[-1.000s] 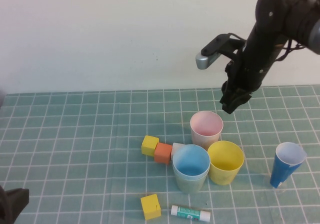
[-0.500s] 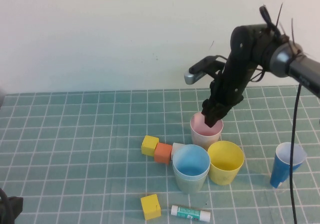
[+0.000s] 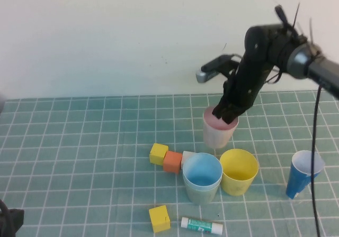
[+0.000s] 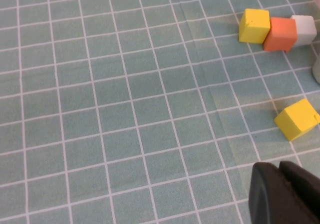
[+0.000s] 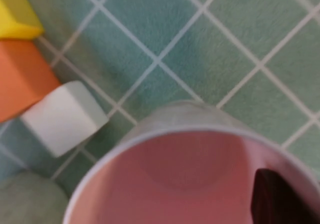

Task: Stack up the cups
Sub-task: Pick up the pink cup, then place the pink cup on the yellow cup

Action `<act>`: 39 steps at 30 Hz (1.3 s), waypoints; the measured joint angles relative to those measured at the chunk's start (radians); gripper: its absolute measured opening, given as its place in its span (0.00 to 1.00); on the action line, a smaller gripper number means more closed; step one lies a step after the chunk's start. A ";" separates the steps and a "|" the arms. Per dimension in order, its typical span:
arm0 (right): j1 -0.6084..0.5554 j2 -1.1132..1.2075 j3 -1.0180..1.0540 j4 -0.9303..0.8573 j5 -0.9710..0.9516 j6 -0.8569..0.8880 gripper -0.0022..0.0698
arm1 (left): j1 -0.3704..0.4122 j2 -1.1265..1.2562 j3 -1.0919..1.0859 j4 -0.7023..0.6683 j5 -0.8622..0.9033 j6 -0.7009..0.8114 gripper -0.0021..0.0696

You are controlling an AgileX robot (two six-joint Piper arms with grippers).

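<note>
The pink cup [image 3: 218, 130] hangs a little above the mat, gripped at its far rim by my right gripper [image 3: 229, 116]. In the right wrist view one dark finger [image 5: 274, 199] sits inside the pink cup [image 5: 185, 179] against its wall. The light blue cup [image 3: 202, 170] sits nested in the pale green cup [image 3: 201, 192]. Touching it on the right is the yellow cup [image 3: 239, 171]. My left gripper [image 4: 278, 170] is shut and empty, high over the mat near the front left.
A dark blue cup [image 3: 304, 173] stands at the right. Yellow [image 3: 158, 153], orange [image 3: 172, 161] and white [image 3: 188, 156] blocks lie in a row left of the cups. Another yellow block [image 3: 159, 218] and a glue stick [image 3: 202, 226] lie near the front edge.
My right gripper came down from above onto the pink cup's rim, shut on it, and the cup has risen slightly off the mat. The left arm has not moved.
</note>
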 joint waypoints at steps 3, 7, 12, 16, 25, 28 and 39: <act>0.000 -0.094 0.000 -0.002 0.046 -0.031 0.06 | 0.000 0.000 0.000 0.000 0.002 0.000 0.03; 0.000 -0.248 0.015 -0.002 0.085 -0.072 0.06 | 0.000 0.000 0.000 0.000 0.002 0.001 0.03; 0.002 -0.460 0.183 0.011 0.095 -0.088 0.06 | 0.000 0.000 0.000 0.002 0.002 0.007 0.03; 0.009 -0.546 0.386 0.011 0.101 -0.092 0.06 | 0.000 0.000 0.000 0.006 0.002 0.015 0.03; 0.010 -0.488 0.545 0.026 -0.018 -0.087 0.06 | 0.000 0.000 0.000 0.032 0.002 0.022 0.03; 0.010 -0.452 0.547 0.035 -0.063 -0.081 0.06 | 0.000 0.000 0.000 0.035 0.002 0.022 0.03; 0.010 -0.365 0.547 0.035 -0.105 -0.035 0.35 | 0.000 0.000 0.000 0.035 0.002 0.022 0.03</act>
